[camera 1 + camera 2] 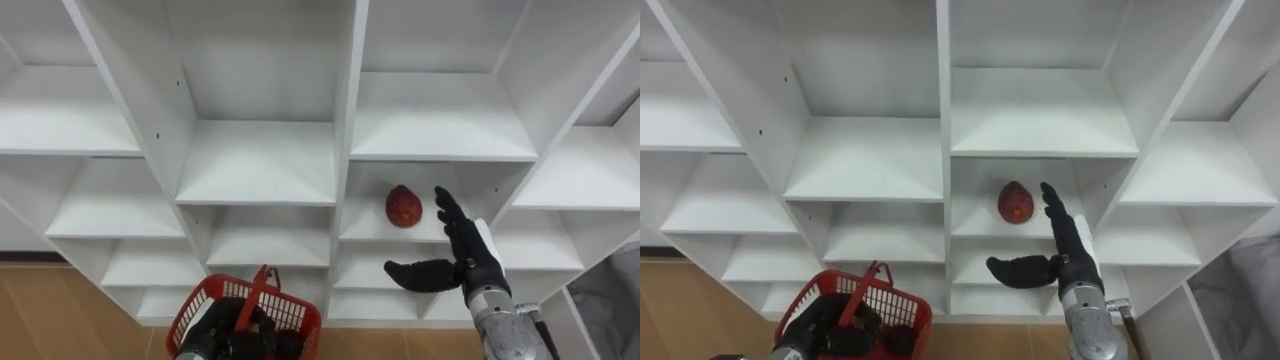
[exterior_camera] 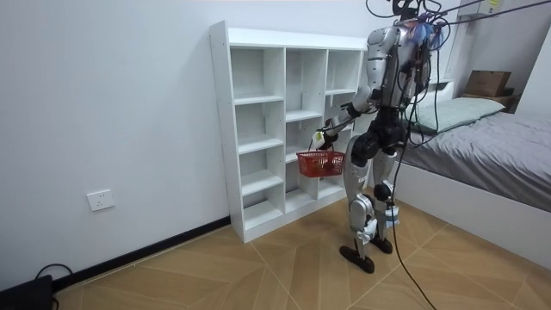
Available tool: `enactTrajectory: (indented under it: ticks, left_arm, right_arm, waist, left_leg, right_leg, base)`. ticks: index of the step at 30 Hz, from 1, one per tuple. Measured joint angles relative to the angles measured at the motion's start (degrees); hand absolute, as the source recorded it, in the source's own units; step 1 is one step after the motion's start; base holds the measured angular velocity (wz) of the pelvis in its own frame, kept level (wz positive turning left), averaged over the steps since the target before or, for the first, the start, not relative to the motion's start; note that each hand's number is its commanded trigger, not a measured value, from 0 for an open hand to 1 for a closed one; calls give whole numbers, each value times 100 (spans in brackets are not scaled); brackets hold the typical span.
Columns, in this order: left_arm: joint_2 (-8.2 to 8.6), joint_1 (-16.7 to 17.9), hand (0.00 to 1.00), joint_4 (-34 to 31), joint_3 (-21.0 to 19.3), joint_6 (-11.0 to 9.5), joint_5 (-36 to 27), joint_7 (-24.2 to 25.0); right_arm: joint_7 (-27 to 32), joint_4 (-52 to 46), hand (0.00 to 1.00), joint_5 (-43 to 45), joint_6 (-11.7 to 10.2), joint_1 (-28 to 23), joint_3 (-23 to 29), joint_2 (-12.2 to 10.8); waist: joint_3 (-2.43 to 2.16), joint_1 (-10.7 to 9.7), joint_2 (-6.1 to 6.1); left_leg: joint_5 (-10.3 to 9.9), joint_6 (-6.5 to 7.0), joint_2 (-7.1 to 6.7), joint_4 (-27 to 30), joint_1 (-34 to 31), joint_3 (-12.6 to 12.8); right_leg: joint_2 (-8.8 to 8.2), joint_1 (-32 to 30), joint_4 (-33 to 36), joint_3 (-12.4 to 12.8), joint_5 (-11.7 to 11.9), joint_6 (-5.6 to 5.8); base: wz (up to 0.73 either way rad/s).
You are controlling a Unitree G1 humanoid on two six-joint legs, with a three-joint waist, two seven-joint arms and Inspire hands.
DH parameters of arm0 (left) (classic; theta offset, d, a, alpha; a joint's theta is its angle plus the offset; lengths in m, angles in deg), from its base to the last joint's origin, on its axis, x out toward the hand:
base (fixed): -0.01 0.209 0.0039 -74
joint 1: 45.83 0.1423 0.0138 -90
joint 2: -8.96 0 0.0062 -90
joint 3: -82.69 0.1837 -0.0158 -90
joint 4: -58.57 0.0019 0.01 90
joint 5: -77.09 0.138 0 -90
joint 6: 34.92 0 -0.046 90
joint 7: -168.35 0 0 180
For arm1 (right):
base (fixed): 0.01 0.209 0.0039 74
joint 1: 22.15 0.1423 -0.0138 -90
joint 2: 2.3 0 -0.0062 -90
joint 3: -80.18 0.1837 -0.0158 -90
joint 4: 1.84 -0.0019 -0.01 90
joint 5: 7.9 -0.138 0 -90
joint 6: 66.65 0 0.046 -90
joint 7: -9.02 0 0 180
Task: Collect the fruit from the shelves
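Observation:
A red fruit point(image 1: 404, 206) point(image 1: 1015, 202) lies on a middle shelf of the white closet point(image 1: 340, 120) point(image 2: 284, 120). My right hand point(image 1: 455, 255) point(image 1: 1058, 255) is open just in front of that shelf, its fingers stretched up beside the fruit's right side and its thumb out to the left below it, not touching it. My left hand point(image 1: 228, 330) point(image 1: 825, 322) is shut on the handle of a red basket point(image 1: 245, 312) point(image 1: 855, 310) point(image 2: 320, 163), held low in front of the lower shelves. Dark things lie inside the basket.
The closet's other compartments in view are bare white shelves. I stand on the wooden floor point(image 2: 258, 275) close in front of the closet. A bed point(image 2: 482, 142) stands at the room view's right, behind me.

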Motion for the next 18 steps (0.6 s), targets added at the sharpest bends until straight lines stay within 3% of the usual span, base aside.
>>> enactTrajectory:
  ticks: [4,8,18]
  left_arm:
    - [0,-1,100,-49,14,-1,-18,-14]
    - [-38,-1,100,-68,14,0,104,0]
    - [-157,-75,100,-75,-1,0,142,53]
  right_arm:
    - [52,0,0,-165,0,5,2,22]
    - [76,152,0,-188,0,81,88,197]
    - [291,1373,0,-383,-14,1159,267,437]
  waist:
    - [-33,-6,-67]
    - [-22,25,-119]
    - [14,173,-141]
  left_leg:
    - [1,0,-4,41,-88,-57]
    - [2,0,-7,58,-172,-97]
    - [6,-2,-4,122,-568,-141]
  right_leg:
    - [-5,-28,-7,-30,-1,-1]
    - [-62,-102,9,-134,-7,-2]
    - [-65,-494,78,-172,-3,-8]
  base:
    - [9]
    - [6]
    - [1]
